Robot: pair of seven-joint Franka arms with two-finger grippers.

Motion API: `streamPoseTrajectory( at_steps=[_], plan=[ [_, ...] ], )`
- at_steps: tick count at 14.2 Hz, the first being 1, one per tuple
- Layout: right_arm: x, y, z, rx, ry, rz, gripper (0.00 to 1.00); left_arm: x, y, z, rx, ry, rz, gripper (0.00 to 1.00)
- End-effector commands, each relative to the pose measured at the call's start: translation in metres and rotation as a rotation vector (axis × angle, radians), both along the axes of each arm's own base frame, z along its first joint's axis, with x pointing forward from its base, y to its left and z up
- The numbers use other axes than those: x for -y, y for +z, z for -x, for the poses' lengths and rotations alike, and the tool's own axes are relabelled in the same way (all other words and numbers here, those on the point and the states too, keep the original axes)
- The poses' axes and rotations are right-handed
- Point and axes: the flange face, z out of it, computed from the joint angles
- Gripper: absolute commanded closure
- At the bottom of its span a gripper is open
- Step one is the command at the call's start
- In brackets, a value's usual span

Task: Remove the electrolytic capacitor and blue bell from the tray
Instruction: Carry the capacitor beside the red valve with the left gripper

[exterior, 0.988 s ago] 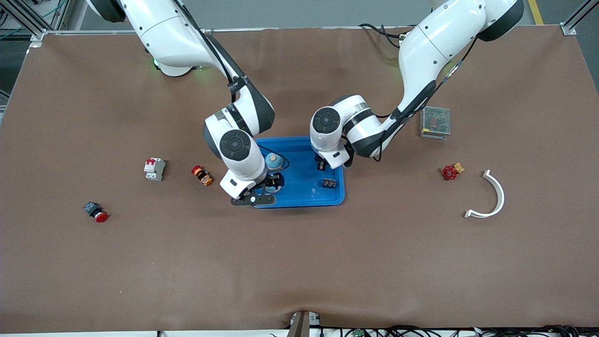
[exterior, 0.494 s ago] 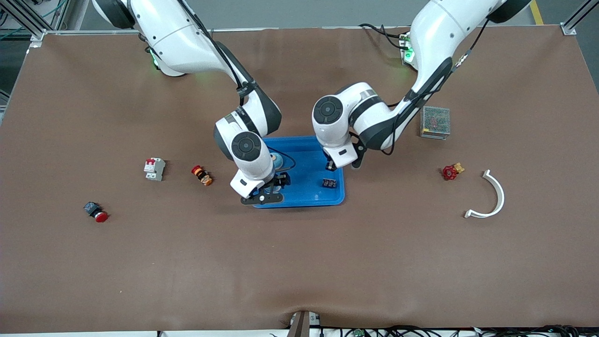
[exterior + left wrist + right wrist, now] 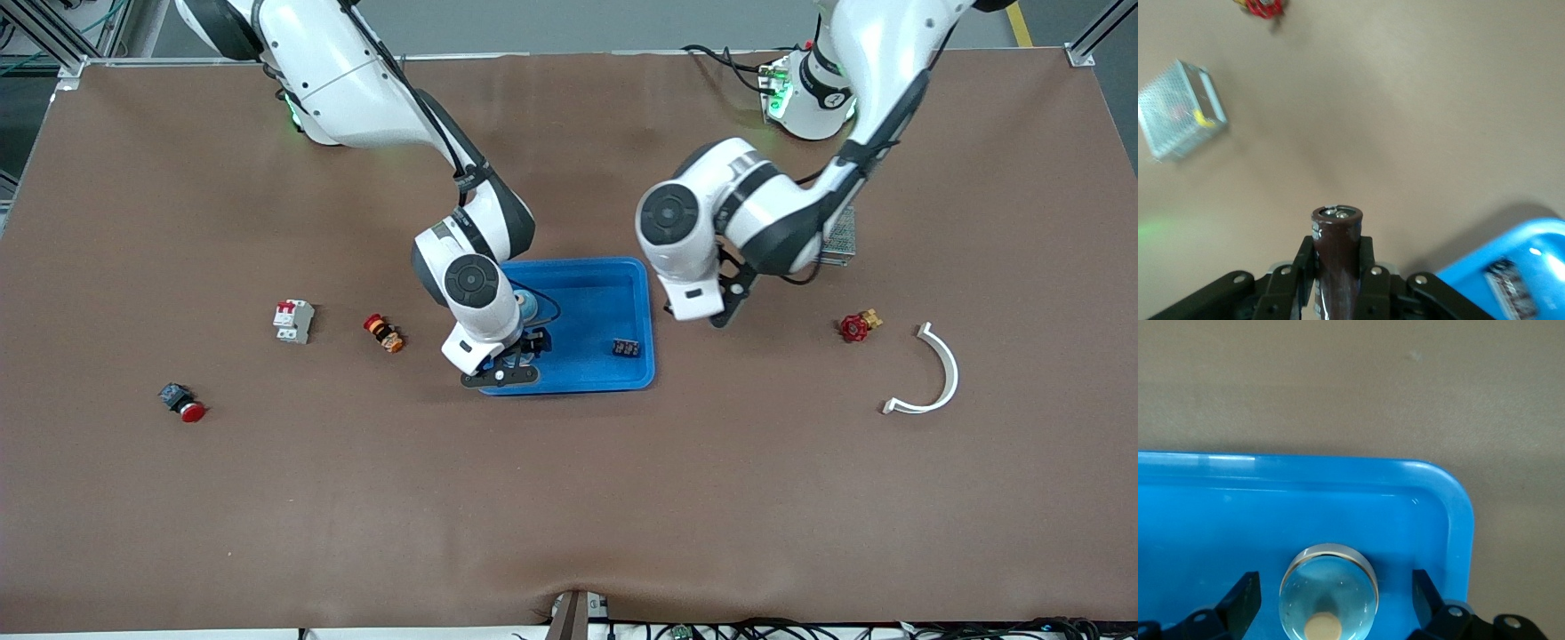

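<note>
Both busy | left gripper point(image 3: 1337, 283) pinching capacitor point(image 3: 1337, 248), base hidden | right gripper point(image 3: 1335, 600) spread around bell point(image 3: 1328, 592)

The left tool point(image 3: 1337, 293), clamped on the brown capacitor point(image 3: 1337, 257), has left the blue tray point(image 3: 622, 276) and now hangs over bare tabletop point(image 3: 569, 498) just beside it, toward the left arm's end. The right tool point(image 3: 1331, 600) has shifted slightly within the tray, its fingers spread around the bell point(image 3: 1329, 595).

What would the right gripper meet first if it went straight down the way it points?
Likely the bell, sitting between the open right gripper's fingers, in the blue tray.
</note>
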Motion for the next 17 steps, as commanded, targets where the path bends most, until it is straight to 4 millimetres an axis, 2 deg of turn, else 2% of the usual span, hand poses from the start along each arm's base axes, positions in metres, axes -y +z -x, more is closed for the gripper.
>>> streamPoseTrajectory(
  at_steps=[1, 4, 6, 8, 10, 12, 14, 17],
  plan=[
    [-0.003, -0.004, 0.010, 0.009, -0.001, 0.005, 0.00, -0.064, 0.016, -0.009, -0.118, -0.044, 0.046, 1.00],
    [-0.002, -0.010, 0.013, 0.004, -0.001, 0.009, 0.00, -0.118, 0.003, -0.013, -0.189, -0.065, 0.074, 1.00],
    [-0.005, -0.014, 0.017, 0.003, -0.008, 0.015, 0.00, -0.137, -0.009, -0.012, -0.217, -0.081, 0.066, 1.00],
    [-0.006, -0.017, 0.018, 0.002, -0.012, 0.020, 0.00, -0.177, -0.022, -0.021, -0.227, -0.062, 0.061, 1.00],
    [-0.010, -0.019, 0.020, 0.006, -0.006, 0.017, 0.00, -0.199, -0.042, -0.019, -0.226, -0.083, 0.057, 1.00],
    [-0.014, -0.023, 0.023, 0.012, -0.005, 0.014, 0.00, -0.212, -0.063, -0.011, -0.193, -0.105, 0.048, 1.00],
    [-0.016, -0.023, 0.024, 0.016, -0.014, 0.013, 0.00, -0.239, -0.084, -0.009, -0.158, -0.109, 0.049, 1.00],
    [-0.016, -0.023, 0.024, 0.017, -0.013, 0.013, 0.00, -0.250, -0.103, -0.002, -0.145, -0.107, 0.084, 1.00]
  ],
)
